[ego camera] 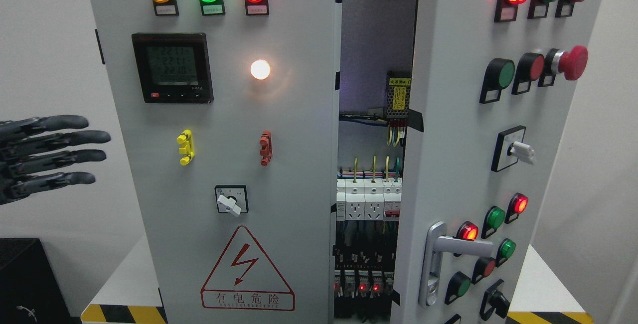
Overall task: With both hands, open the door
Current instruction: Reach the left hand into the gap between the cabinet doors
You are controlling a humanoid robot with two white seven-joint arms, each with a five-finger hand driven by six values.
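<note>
A: Sheet metal, I'd judge. The right door [498,154] looks stiff and fairly heavy with all those buttons on it, swinging on its hinge rather than flexing.

B: Where is it from the left robot hand [47,157]?

A: Well off to that hand's right, past the whole left door [224,164]. It already stands partly ajar, with wiring showing in the gap [371,164].

B: And the robot hand itself?

A: Fingers stretched flat and spread, holding nothing, beside the cabinet's left side. The right robot hand isn't visible.

B: Best hold?

A: Probably the silver lever handle [448,251], low on the door; painted faces look slippery. The free edge by the gap is another option, though it's thin.

B: Room?

A: Open space beyond the right door; the red mushroom button [573,62] sticks out and could snag.
</note>
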